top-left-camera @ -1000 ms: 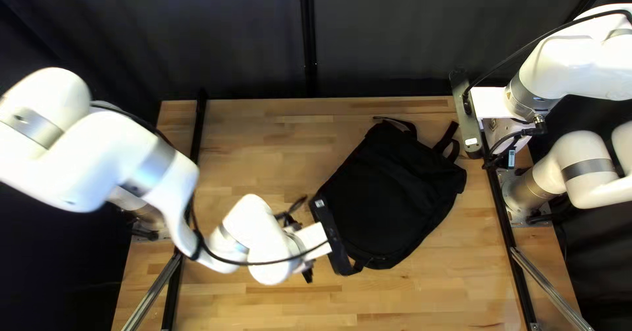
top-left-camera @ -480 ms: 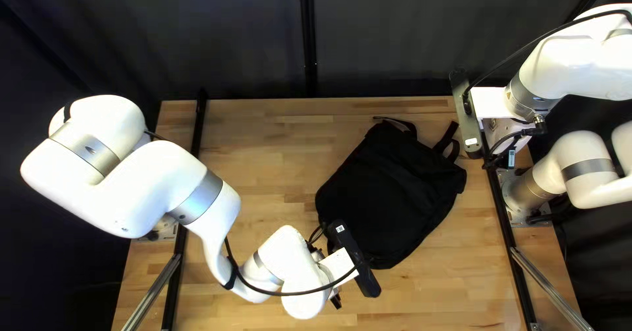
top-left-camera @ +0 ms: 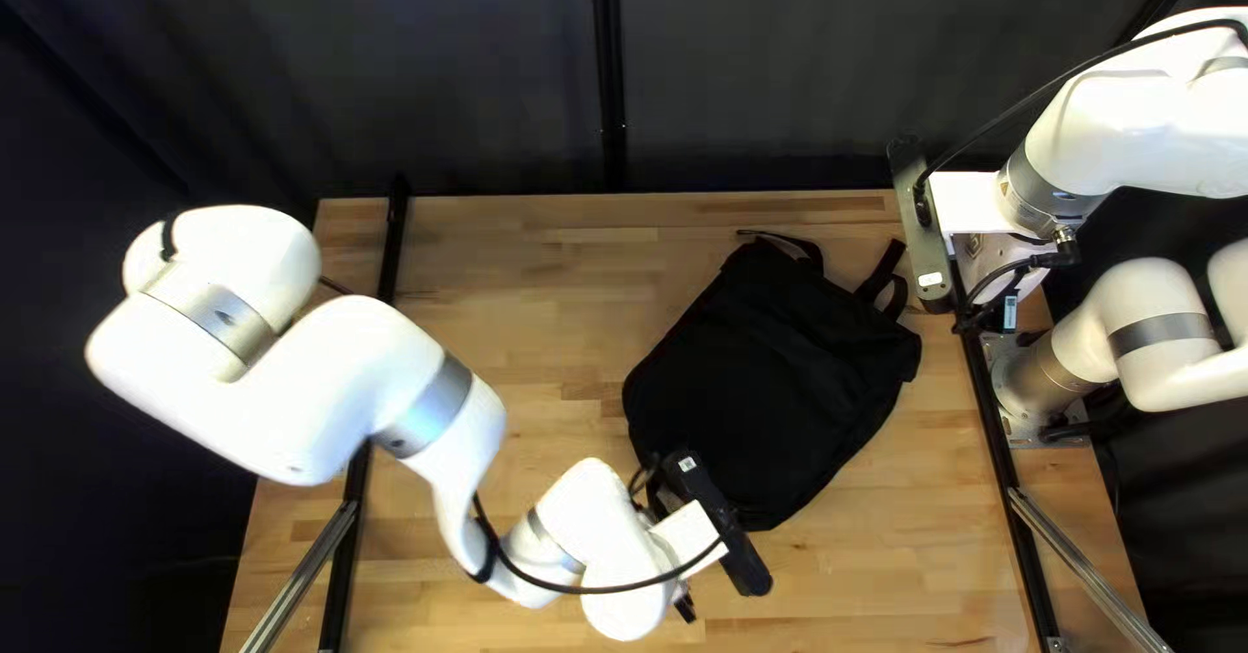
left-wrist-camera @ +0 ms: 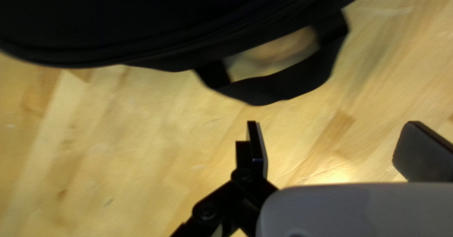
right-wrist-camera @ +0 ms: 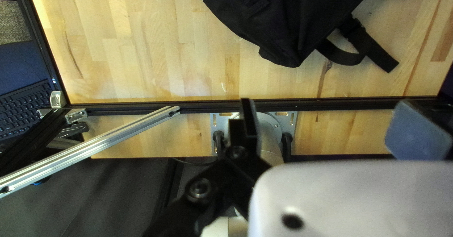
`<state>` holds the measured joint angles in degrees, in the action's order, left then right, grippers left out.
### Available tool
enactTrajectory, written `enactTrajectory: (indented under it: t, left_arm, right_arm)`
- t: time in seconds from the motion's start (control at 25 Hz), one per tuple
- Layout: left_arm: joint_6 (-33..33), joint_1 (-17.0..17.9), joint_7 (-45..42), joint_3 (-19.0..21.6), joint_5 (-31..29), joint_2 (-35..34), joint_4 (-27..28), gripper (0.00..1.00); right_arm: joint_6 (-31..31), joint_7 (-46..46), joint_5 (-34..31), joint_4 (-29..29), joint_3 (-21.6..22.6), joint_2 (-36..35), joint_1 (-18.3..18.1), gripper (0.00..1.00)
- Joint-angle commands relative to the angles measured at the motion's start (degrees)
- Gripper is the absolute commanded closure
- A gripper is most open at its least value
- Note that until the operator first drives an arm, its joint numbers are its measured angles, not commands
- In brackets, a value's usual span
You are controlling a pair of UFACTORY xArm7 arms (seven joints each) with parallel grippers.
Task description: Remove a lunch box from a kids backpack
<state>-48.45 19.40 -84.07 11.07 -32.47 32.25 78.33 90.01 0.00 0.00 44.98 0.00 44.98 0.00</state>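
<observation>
Backpack (top-left-camera: 767,393), black, one: flat on the surface (top-left-camera: 520,276), right of centre in the top left view. Loop (left-wrist-camera: 264,91), black, attached: ahead of the left tool (top-left-camera: 685,608), apart from it. Lunch box: out of sight, place cannot be told. Left tool: fingers wide apart, nothing held. Right tool (right-wrist-camera: 328,126): likewise spread and unladen, near the surface's edge.

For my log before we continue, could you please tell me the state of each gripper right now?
Left gripper: open, holding nothing.
Right gripper: open, holding nothing.
</observation>
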Motion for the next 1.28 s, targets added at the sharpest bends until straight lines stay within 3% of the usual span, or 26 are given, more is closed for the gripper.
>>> enactTrajectory:
  t: [0.04,0.24,0.4,0.48,1.04,1.28]
  left_arm:
    - [-1.23,-0.19,-0.71,-0.86,0.52,2.50,3.84,0.00]
    - [-6.07,-0.38,-1.49,-1.91,1.95,4.95,9.13,0.00]
    - [-12.70,0.24,-3.77,-2.94,4.23,9.83,18.20,0.00]
    - [-13.93,-0.05,-4.96,-3.18,5.21,11.01,20.18,0.00]
    - [-13.08,0.11,-8.95,-2.52,8.10,13.03,22.96,0.00]
    - [-10.23,0.25,-7.47,-2.57,6.18,11.96,20.02,0.00]
  right_arm:
    - [0.00,0.00,0.00,0.00,0.00,0.00,0.00,0.00]
    - [0.00,0.00,0.00,0.00,0.00,0.00,0.00,0.00]
    - [0.00,0.00,0.00,0.00,0.00,0.00,0.00,0.00]
    - [0.00,0.00,0.00,0.00,0.00,0.00,0.00,0.00]
    - [0.00,0.00,0.00,0.00,0.00,0.00,0.00,0.00]
    - [0.00,0.00,0.00,0.00,0.00,0.00,0.00,0.00]
